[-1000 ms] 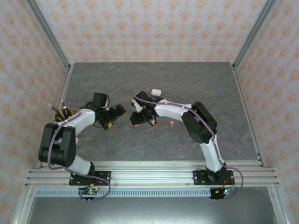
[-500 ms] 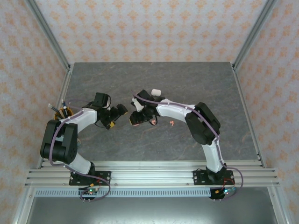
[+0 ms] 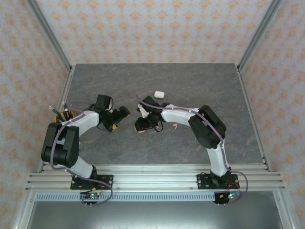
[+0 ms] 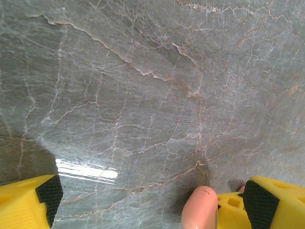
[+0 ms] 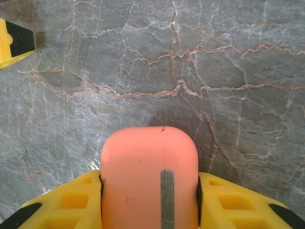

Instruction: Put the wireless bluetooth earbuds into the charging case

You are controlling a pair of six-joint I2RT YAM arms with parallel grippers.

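Right claw (image 5: 149,193) has drawn coral case (image 5: 148,164) nearer.

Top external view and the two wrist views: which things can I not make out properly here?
- Pink case: right wrist view, lower part cut off by the bottom edge; top view, mostly hidden by the right gripper.
- Pink rounded thing beside a finger of the left gripper: left wrist view, cut off by the bottom edge; what it is, unclear.
- Pink earbud and white case: top view, too small for detail.
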